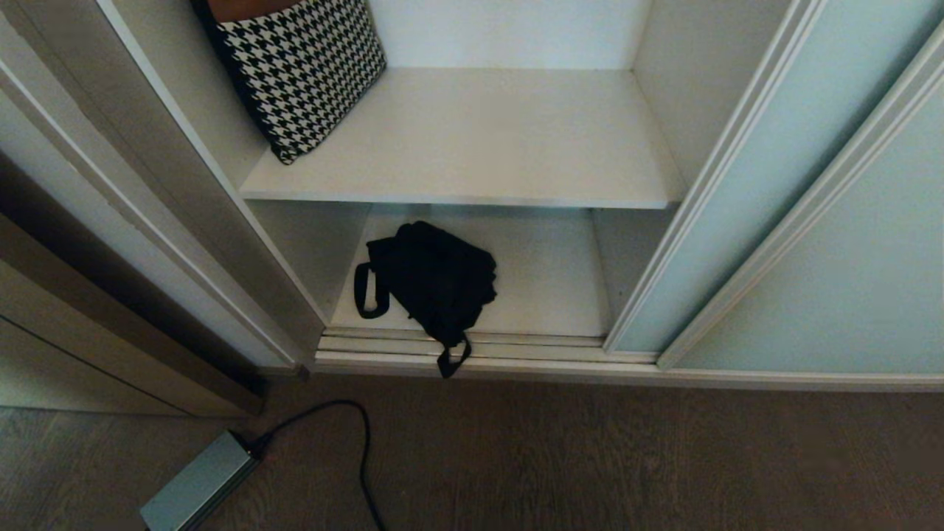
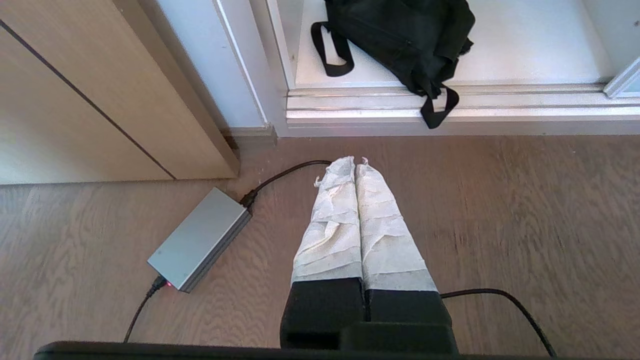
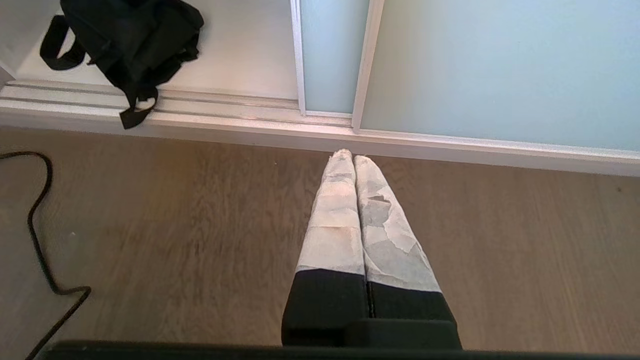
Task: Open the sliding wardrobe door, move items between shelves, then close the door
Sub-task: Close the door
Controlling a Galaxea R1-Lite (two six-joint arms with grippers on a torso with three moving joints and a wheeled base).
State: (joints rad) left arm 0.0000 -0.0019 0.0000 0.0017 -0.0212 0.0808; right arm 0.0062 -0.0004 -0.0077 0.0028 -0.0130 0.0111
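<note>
- Sliding wardrobe door sits slid right; bay open, I'd skip to the move.
- Shelves: upper board mostly bare beside houndstooth cushion.
- Black bag on bottom board, strap over floor track; I'd grab the body.
- Left gripper, right gripper: pinched together, empty, above floor.

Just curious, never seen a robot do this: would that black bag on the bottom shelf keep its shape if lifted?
Probably not: the black bag lies slumped and creased, so it looks floppy. Its loose strap already trails over the floor track and could snag.
</note>
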